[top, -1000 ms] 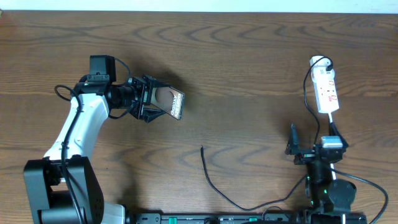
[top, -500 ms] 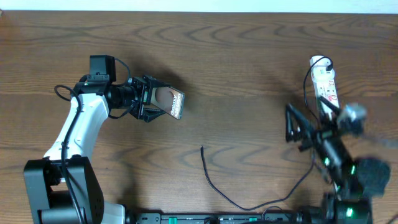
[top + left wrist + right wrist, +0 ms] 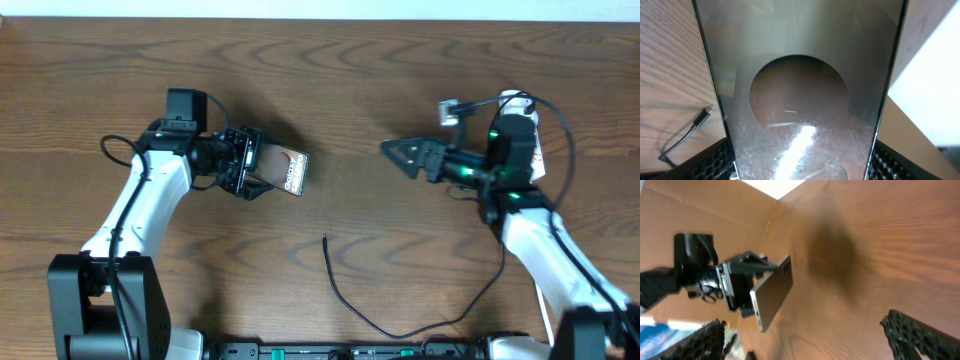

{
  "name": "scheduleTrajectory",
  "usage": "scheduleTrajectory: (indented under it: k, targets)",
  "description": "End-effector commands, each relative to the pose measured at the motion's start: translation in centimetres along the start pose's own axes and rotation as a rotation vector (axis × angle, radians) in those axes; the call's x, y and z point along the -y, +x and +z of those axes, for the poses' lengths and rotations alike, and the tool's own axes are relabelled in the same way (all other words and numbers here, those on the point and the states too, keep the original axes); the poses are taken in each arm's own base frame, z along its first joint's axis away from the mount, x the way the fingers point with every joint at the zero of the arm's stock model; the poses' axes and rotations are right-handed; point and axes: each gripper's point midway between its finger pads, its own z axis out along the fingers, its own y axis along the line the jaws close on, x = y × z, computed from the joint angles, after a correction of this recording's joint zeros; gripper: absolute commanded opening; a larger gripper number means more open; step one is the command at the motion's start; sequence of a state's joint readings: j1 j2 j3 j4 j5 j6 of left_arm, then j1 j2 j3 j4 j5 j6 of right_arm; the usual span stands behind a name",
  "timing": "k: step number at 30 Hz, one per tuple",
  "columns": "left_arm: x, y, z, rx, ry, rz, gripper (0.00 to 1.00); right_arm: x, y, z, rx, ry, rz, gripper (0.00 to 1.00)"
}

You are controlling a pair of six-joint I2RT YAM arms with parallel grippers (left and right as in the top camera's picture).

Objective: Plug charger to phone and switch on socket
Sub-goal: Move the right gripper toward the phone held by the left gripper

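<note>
Bronze-brown phone (image 3: 288, 172) clamped in left gripper (image 3: 255, 165), held off the table (image 3: 400, 60), left side. Right gripper (image 3: 395, 152) empty, jaws wide apart. Charger (image 3: 345, 295) lies loose, tip unplugged. Socket (image 3: 514, 99) mostly hidden under right arm, probably unswitched. Both steps left to do.

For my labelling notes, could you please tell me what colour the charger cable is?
The charger is black, clearest in the overhead view.
</note>
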State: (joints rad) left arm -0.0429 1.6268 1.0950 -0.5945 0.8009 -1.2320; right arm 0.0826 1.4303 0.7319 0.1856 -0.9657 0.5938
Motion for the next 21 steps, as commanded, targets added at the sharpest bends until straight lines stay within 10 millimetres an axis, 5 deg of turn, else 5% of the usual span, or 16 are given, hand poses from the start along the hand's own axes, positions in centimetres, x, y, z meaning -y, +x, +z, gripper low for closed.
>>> scheduleTrajectory:
  k: [1, 12, 21]
  targets:
    - [0.6, -0.4, -0.4, 0.091, -0.002, -0.013, 0.07, -0.3, 1.2, 2.3, -0.066, -0.056, -0.004, 0.99]
    - [0.0, 0.8, 1.3, 0.143, -0.059, -0.047, 0.07, 0.2, 4.1, 5.4, -0.134, -0.003, 0.081, 0.99]
    - [-0.1, 2.8, 2.7, 0.127, -0.082, -0.048, 0.07, -1.5, 7.3, 8.5, -0.181, 0.041, 0.019, 0.98]
